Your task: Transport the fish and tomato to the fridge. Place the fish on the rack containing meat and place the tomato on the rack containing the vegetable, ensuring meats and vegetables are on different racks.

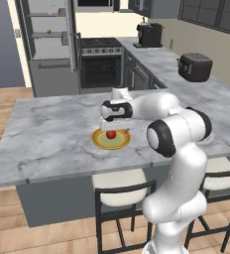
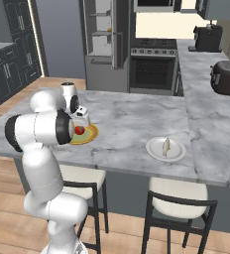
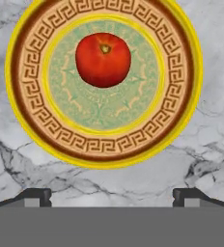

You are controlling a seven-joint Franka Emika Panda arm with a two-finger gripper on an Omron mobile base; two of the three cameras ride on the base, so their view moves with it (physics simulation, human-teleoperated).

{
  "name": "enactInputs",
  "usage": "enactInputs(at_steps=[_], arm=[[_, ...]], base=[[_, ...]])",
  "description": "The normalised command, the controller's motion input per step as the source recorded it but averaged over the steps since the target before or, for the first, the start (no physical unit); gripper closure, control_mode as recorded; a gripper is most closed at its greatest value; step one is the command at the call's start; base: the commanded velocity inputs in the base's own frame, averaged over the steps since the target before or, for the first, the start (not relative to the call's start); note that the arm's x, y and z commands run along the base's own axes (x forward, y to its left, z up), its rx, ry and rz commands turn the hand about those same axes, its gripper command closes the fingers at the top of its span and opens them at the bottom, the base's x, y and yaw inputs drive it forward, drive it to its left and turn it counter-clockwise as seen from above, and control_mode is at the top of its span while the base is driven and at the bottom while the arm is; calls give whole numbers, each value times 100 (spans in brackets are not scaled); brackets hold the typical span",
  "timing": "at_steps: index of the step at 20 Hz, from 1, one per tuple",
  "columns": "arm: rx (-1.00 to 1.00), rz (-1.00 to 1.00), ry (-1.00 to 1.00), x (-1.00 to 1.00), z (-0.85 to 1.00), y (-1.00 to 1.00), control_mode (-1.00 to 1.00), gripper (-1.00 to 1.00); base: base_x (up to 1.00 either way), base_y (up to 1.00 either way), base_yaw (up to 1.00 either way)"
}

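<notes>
— Red and glossy, the tomato (image 3: 103, 59) sits on the yellow patterned plate (image 3: 27, 120) on the marble island (image 1: 47, 134). Where do we stand?

— Our gripper (image 3: 112, 195) hangs above the plate with its jaws wide open and holds nothing.

— How do we take it well?

— We think we should centre over the tomato, go down straight, and close gently around its middle so it cannot roll.

— The fish (image 2: 166, 146)?

— On the white plate (image 2: 154, 151), well apart. The fridge (image 1: 50, 44) stands open behind.
</notes>
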Motion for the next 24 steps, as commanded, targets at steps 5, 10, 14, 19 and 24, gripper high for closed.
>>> enactInputs(at_steps=[5,10,14,19,24], arm=[[-1,-3,10,52,-27,16,-100,-100],[0,-3,6,35,-16,5,-100,-100],[0,0,14,31,-13,0,-100,-100],[0,0,9,38,-18,0,-100,-100],[0,0,8,28,-16,0,-100,-100]], base=[[0,0,0],[0,0,0],[0,0,0],[0,0,0],[0,0,0]])
